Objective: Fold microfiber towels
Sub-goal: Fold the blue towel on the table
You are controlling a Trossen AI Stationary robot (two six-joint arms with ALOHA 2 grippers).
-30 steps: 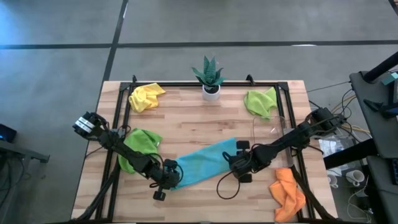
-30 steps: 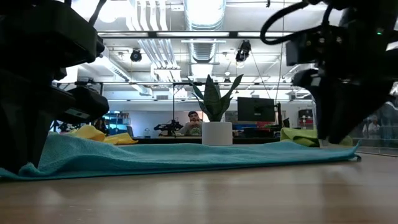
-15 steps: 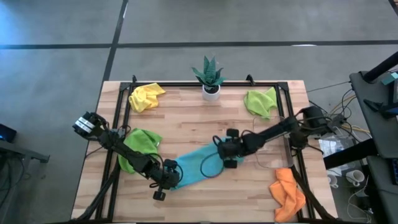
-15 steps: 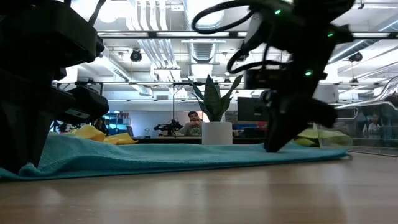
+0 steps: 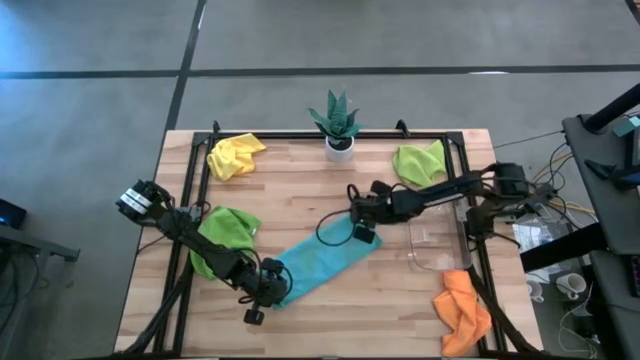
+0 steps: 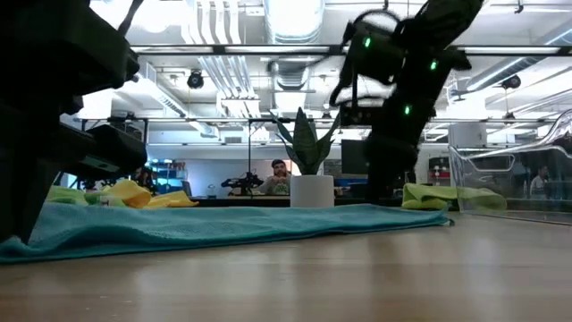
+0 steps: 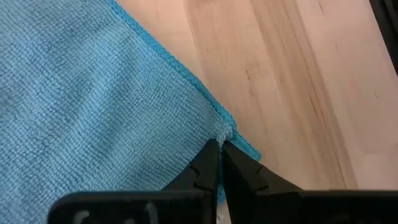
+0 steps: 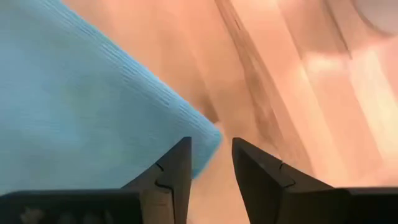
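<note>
Left arm: enters at the left edge of the high view and reaches down toward lower centre.
Left gripper [image 5: 262, 292]: jaws pinched fully together on the lower-left corner of the blue towel [image 5: 322, 264].
Lime towel, left [image 5: 222, 236]: crumpled at left of centre, partly under the left arm.
Yellow towel [image 5: 233, 155]: bunched in the upper left of the surface [image 5: 300, 190].
Blue towel: spread flat as a slanted strip at lower centre, running from the left gripper up to the right gripper; in the low view it lies as a low teal band across the frame.
Plant [image 5: 337, 122]: upright at top centre.
Right gripper [image 5: 362, 227]: at centre, over the towel's upper-right corner; jaws partly apart, the corner showing in the gap; whether it is gripped I cannot tell.
Lime towel, right [image 5: 419, 163]: bunched at upper right.
Clear tray [image 5: 436, 240]: at right of centre.
Orange towel [image 5: 461, 310]: crumpled at lower right.
</note>
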